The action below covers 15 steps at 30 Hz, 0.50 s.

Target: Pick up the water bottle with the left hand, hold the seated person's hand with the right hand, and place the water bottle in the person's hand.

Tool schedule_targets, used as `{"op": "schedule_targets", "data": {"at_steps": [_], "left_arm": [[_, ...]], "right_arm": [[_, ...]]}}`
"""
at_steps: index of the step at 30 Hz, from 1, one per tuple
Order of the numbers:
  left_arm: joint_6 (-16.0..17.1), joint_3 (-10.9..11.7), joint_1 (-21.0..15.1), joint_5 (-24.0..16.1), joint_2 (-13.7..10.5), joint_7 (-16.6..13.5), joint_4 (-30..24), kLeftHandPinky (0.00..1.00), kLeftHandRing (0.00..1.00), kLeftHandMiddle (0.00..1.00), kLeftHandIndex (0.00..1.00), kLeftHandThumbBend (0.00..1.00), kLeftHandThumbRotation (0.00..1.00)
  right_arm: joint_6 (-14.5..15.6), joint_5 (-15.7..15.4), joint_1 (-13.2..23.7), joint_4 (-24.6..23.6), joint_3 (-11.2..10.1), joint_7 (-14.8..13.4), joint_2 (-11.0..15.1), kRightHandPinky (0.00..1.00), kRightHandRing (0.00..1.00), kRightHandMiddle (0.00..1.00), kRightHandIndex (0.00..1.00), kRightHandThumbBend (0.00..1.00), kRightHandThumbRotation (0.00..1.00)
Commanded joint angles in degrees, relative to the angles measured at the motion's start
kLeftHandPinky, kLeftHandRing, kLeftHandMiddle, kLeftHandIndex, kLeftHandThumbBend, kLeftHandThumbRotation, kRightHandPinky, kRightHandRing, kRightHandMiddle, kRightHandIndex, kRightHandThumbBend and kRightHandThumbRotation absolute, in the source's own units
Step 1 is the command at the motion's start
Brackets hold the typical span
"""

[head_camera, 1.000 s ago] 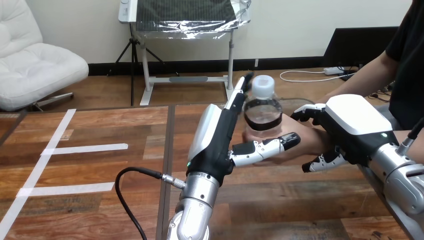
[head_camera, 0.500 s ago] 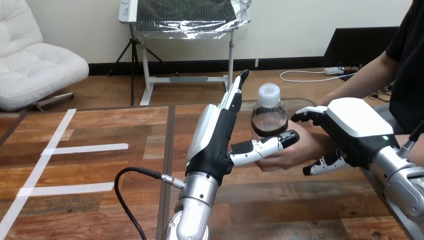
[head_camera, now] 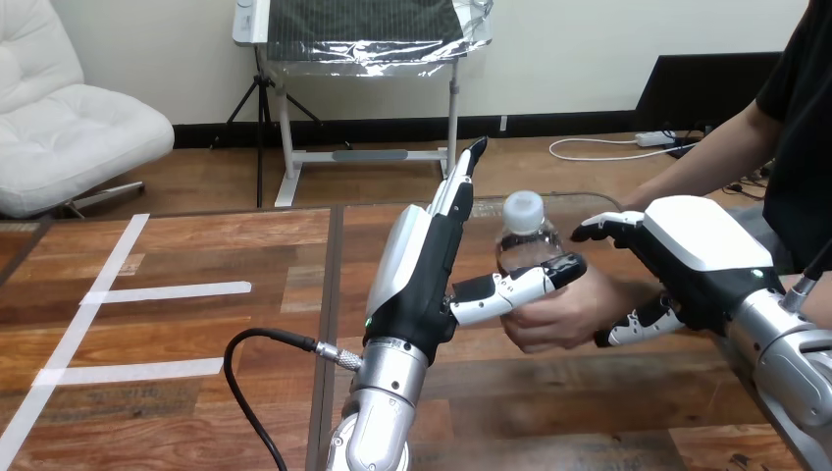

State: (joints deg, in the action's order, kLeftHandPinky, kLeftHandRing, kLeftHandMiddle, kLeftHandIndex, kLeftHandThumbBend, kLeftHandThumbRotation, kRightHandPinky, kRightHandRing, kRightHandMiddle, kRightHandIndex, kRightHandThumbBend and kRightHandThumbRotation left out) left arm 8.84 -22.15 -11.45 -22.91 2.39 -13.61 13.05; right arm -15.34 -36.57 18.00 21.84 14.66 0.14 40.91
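The water bottle [head_camera: 523,234], clear with a white cap, stands upright in the person's hand [head_camera: 561,312], whose fingers curl round its lower part. My left hand [head_camera: 424,273] is just left of the bottle, open, its fingers pointing straight up and clear of it. Its thumb reaches right across the front of the bottle's lower part. My right hand [head_camera: 699,247] sits on the person's wrist from the right, with fingers curled over the top and the thumb under it. The wrist itself is hidden behind that hand.
The wooden table [head_camera: 196,324] carries white tape lines [head_camera: 167,291] at the left. A black cable [head_camera: 257,343] loops beside my left forearm. The person's forearm [head_camera: 702,162] comes in from the upper right.
The bottle has sunk lower into the person's hand, which has closed round it. My left hand's fingers have straightened away from the bottle. My right hand stays on the wrist.
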Motion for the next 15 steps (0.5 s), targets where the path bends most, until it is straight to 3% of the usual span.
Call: {"op": "schedule_targets", "data": {"at_steps": [1,6,15], "left_arm": [[-0.20,0.80,-4.38,-0.39,2.78,-0.65,-2.54,1.00,1.00,1.00,1.00,0.97,0.55],[-0.09,0.95,-4.38,-0.13,2.69,-0.53,-2.35,1.00,1.00,1.00,1.00,0.97,0.56],[1.26,1.14,-2.89,1.67,2.42,0.24,-3.36,1.00,1.00,1.00,1.00,0.95,0.54]], "right_arm": [[0.03,1.05,1.67,-3.26,-2.72,-0.11,0.43,0.66,0.75,0.81,0.79,0.88,0.00],[0.48,1.74,1.27,-4.13,-2.90,0.50,0.27,0.66,0.76,0.81,0.79,0.88,0.00],[0.89,4.33,-3.12,-10.89,-6.17,-0.63,-0.68,0.65,0.75,0.81,0.79,0.87,0.00]]}}
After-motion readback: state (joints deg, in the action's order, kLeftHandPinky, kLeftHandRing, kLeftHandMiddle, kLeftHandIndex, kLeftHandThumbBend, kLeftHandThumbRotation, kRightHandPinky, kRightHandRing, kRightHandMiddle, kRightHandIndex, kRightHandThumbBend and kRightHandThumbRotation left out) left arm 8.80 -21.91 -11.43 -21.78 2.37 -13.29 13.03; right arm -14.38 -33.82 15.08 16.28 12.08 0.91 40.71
